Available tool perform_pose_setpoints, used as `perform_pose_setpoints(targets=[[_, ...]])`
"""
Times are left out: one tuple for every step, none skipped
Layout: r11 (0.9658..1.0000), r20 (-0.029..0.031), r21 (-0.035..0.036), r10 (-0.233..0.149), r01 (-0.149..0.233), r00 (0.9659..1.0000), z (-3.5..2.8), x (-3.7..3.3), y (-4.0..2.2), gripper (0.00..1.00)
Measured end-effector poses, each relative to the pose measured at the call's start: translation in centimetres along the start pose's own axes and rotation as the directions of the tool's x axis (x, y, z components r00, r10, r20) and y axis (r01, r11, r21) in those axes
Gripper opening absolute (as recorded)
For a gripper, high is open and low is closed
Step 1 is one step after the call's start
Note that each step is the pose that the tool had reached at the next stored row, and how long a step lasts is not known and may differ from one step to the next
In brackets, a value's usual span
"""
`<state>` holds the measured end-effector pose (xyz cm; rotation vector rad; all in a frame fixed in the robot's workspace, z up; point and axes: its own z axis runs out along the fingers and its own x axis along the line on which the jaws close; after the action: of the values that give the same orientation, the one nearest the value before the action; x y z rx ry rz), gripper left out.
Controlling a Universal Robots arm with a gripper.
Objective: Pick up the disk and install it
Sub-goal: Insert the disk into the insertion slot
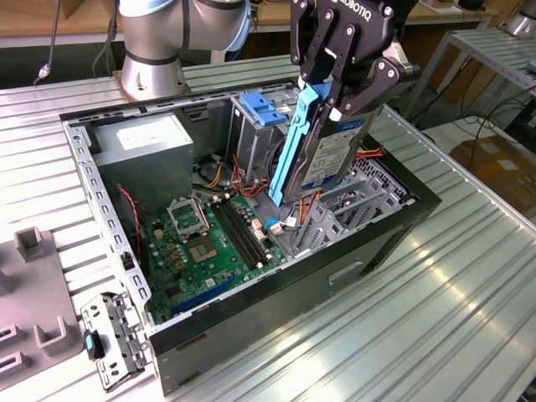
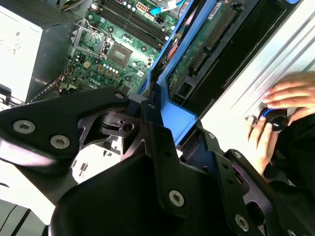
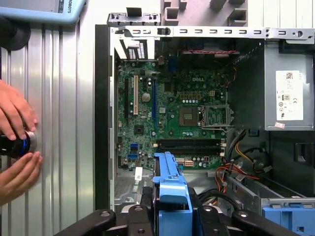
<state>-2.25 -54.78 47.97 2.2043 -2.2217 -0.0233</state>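
Disk: held over the open case, by the metal drive cage, at 2 o'clock from the motherboard in the exterior view. Long axis near upright, tilted: lower end points to 7 o'clock into the case, upper end leans to 1 o'clock. Labelled silver face toward the camera. Blue plastic rail runs along its 9 o'clock edge. The second wrist view shows its green circuit-board side.

Gripper: reaches down from 12 o'clock, black linkage fingers clenched on the disk's upper end, across the rails.

In the first wrist view, a person's hands rest on a dark round knob on the ribbed aluminium table.
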Motion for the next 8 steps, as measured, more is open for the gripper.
perform_pose_setpoints(targets=[[1.0000,0.0000,0.0000,0.000,0.000,1.0000,0.00,0.00,-0.01,0.37],[1.0000,0.0000,0.0000,0.000,0.000,1.0000,0.00,0.00,-0.10,0.37],[1.0000,0.0000,0.0001,0.000,0.000,1.0000,0.00,0.01,-0.44,0.37],[1.0000,0.0000,0.0001,0.000,0.000,1.0000,-0.01,0.00,-0.80,0.37],[1.0000,-0.0001,0.0000,0.000,0.000,1.0000,-0.01,-0.01,-1.02,0.37],[1.0000,0.0000,0.0000,0.000,0.000,1.0000,0.00,-0.01,-1.22,0.37],[1.0000,0.0000,0.0001,0.000,0.000,1.0000,0.01,-0.01,-1.53,0.37],[1.0000,0.0001,0.0001,0.000,0.000,1.0000,0.02,-0.01,-1.66,0.37]])
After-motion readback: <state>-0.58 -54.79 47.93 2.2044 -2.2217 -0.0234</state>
